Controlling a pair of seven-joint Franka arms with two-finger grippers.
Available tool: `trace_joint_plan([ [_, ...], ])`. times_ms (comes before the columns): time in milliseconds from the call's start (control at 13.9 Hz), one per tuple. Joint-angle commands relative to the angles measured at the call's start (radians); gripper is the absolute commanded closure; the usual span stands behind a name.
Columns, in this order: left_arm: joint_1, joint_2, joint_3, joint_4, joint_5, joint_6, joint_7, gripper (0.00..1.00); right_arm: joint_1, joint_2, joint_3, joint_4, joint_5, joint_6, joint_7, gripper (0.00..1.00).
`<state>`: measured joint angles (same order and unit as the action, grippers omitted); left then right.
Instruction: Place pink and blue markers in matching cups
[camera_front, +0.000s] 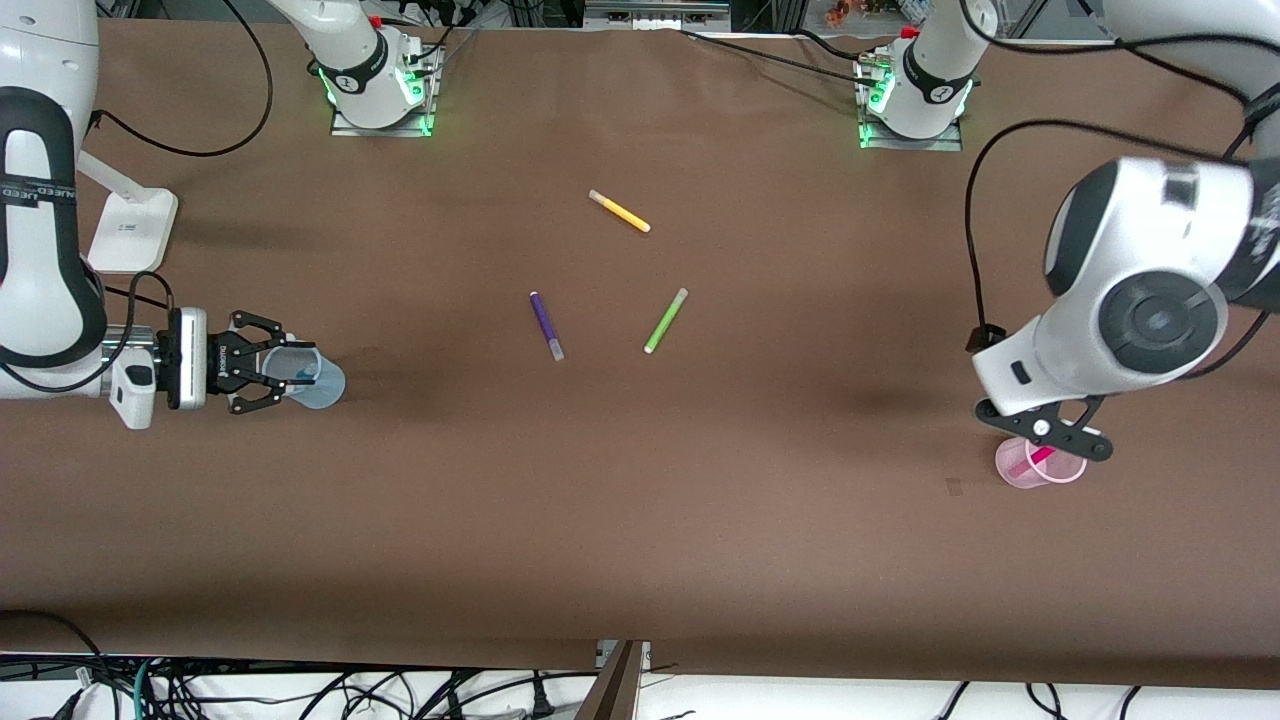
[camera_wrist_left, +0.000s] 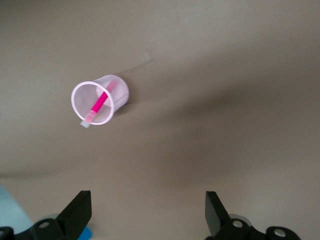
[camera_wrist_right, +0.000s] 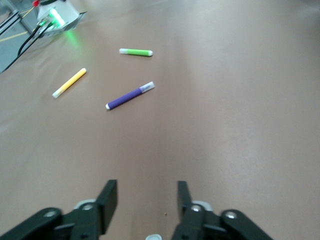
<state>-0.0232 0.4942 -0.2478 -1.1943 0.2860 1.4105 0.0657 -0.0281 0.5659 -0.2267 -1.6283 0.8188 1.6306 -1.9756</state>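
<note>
The pale blue cup (camera_front: 318, 380) stands near the right arm's end of the table with the blue marker (camera_front: 300, 379) in it. The marker's greyish cap (camera_wrist_right: 152, 237) just shows in the right wrist view. My right gripper (camera_front: 272, 377) is open and empty, with its fingers apart on either side of the cup's rim. The pale pink cup (camera_front: 1040, 467) stands near the left arm's end with the pink marker (camera_front: 1036, 459) leaning inside; both show in the left wrist view, cup (camera_wrist_left: 116, 90) and marker (camera_wrist_left: 99, 103). My left gripper (camera_front: 1048, 432) is open and empty above that cup.
Three loose markers lie mid-table: yellow (camera_front: 619, 211), purple (camera_front: 546, 325) and lime-green (camera_front: 665, 320). They also show in the right wrist view: yellow (camera_wrist_right: 69, 83), purple (camera_wrist_right: 130, 96), green (camera_wrist_right: 136, 52). A white stand base (camera_front: 130, 230) sits near the right arm.
</note>
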Motion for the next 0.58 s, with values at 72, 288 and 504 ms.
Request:
trace_joint_plan([
  [72, 0.074, -0.165, -0.005, -0.12, -0.181, 0.056, -0.089, 0.0, -0.021, -0.021, 0.007, 0.071, -0.01, -0.078, 0.258, 0.0],
  [288, 0.108, -0.284, -0.004, -0.241, -0.232, 0.128, -0.093, 0.0, -0.019, -0.027, 0.006, 0.168, -0.096, -0.132, 0.501, 0.0],
  [504, 0.118, -0.452, -0.004, -0.495, -0.26, 0.281, -0.118, 0.0, -0.018, -0.034, 0.006, 0.267, -0.18, -0.216, 0.775, 0.0],
])
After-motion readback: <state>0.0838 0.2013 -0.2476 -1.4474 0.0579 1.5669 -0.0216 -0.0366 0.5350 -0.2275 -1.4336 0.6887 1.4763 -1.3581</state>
